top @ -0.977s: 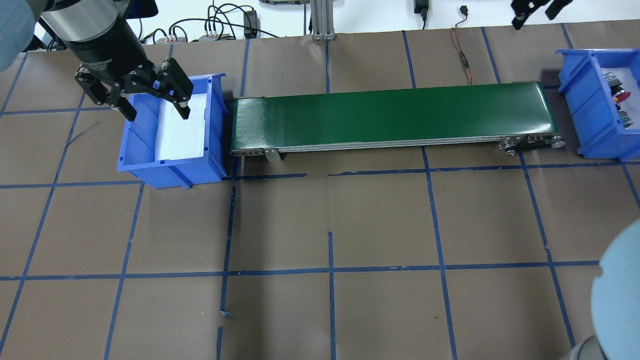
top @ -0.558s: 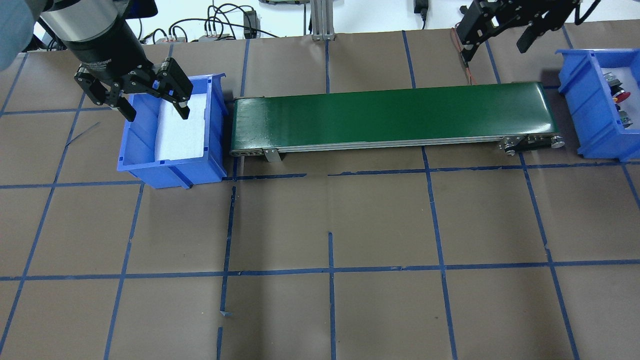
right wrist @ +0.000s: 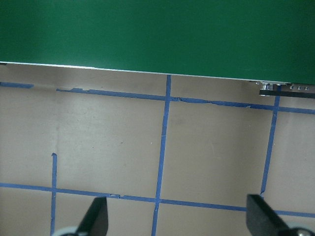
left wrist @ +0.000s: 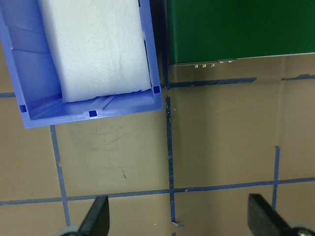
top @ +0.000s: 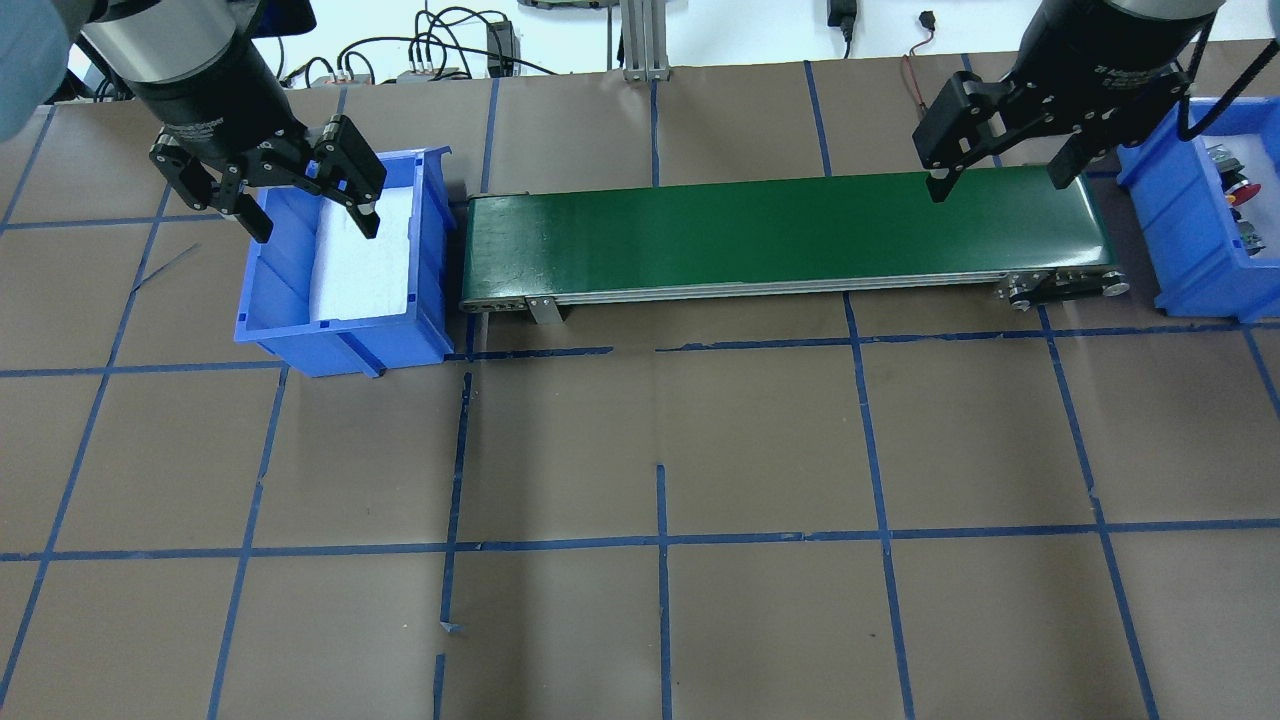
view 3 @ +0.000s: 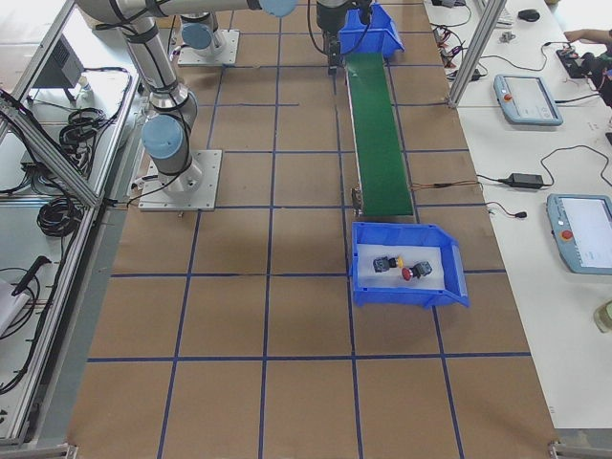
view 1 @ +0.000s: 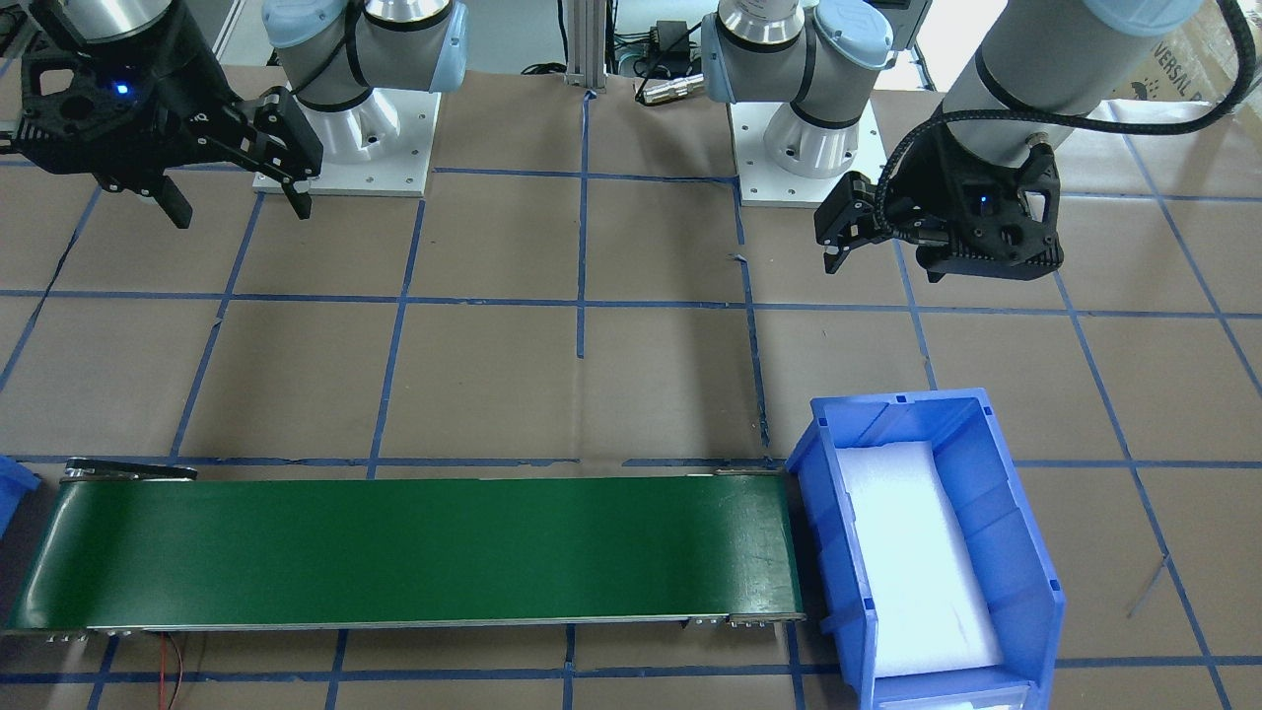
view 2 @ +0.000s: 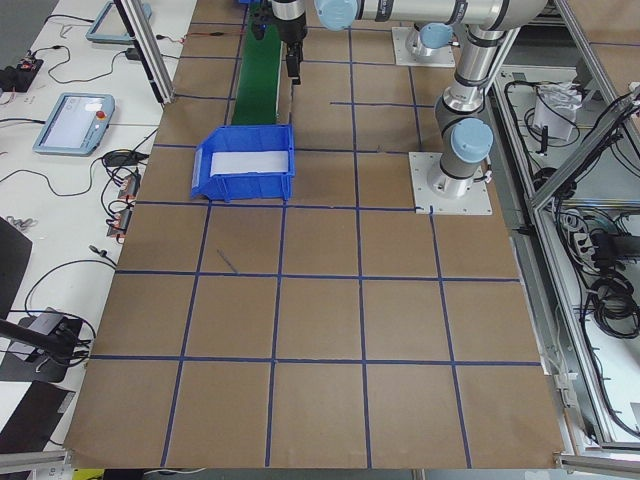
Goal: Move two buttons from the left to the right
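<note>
The two buttons lie in the blue right bin (view 3: 361, 273): one with a yellow cap (view 3: 399, 260) and one with a red cap (view 3: 407, 275). Overhead, both buttons peek out at the frame's edge, inside that bin (top: 1160, 190). My right gripper (top: 998, 186) hangs open and holds nothing, above the right end of the green conveyor belt (top: 780, 230). My left gripper (top: 316, 226) is open too, over the left blue bin (top: 430, 250), which holds only white foam. Both wrist views show spread fingers with nothing between them.
The conveyor (view 1: 414, 552) runs between the two bins. A red cable (top: 925, 110) lies behind the belt's right end. Both arm bases (view 1: 789, 148) stand at the table's front. Brown paper with blue tape lines covers the table (top: 660, 450).
My right gripper has come in from the back right corner to above the belt's right end. The right arm's elbow has left the lower right corner. The left arm has not moved.
</note>
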Robot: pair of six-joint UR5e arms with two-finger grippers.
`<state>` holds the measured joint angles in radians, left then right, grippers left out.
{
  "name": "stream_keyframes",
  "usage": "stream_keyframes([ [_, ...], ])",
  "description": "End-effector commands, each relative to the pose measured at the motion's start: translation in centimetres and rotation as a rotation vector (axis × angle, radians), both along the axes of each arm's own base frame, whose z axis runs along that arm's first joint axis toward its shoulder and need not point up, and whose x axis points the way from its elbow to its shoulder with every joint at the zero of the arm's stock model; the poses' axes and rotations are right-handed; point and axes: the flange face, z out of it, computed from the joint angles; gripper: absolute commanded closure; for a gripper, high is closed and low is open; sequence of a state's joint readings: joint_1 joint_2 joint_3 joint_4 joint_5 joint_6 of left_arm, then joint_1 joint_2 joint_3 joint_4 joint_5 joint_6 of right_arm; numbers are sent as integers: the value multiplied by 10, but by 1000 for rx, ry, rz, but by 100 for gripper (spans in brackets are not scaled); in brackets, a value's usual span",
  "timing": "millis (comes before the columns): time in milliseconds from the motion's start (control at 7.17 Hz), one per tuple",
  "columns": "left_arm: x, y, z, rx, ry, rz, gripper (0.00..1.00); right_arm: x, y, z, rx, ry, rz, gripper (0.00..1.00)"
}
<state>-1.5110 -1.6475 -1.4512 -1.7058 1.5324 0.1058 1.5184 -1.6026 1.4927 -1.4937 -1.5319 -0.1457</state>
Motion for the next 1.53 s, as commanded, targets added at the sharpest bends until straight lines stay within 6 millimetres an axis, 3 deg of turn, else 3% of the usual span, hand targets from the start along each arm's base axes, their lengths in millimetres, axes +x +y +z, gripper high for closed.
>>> stream_keyframes([
  [0, 0, 0, 0, 0, 0, 0, 0, 0, -1, -6, 6, 41, -9, 0],
  [837, 6, 3, 6, -12, -8, 9, 0, -1, 1, -21, 38, 42, 9, 0],
  [977, 7, -6, -4, -3, -3, 10, 0, -1, 3, -27, 49, 41, 12, 0],
  [1395, 9, 4, 22, -86, -20, 13, 0, -1, 3, -28, 52, 41, 12, 0],
])
